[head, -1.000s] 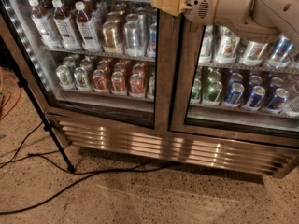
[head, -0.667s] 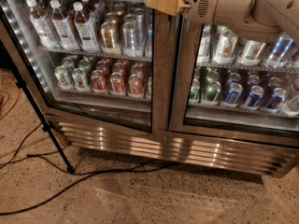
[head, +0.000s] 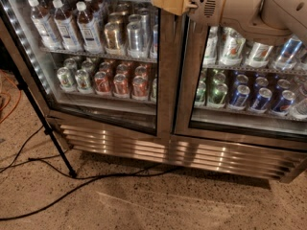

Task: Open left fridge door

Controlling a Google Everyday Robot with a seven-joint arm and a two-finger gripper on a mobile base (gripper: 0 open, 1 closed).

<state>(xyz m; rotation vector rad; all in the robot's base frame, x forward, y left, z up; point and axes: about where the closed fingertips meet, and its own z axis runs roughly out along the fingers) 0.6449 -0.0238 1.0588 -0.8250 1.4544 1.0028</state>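
The robot's tan gripper (head: 170, 1) hangs at the top of the left fridge door (head: 165, 90), over its inner steel frame. Whether it is clamped cannot be told.

Right fridge door (head: 188, 90) showing green and blue cans (head: 218, 93), black stand leg (head: 45, 128), black cables (head: 96, 181) across speckled floor (head: 201, 205)

We have a single view: from above and behind the arm (head: 240, 8) we look forward and down, fairly near, at the left fridge door (head: 96, 56), the twin door (head: 240, 114) and the floor (head: 168, 200). The gripper (head: 169, 1) sits at top centre of the frame.
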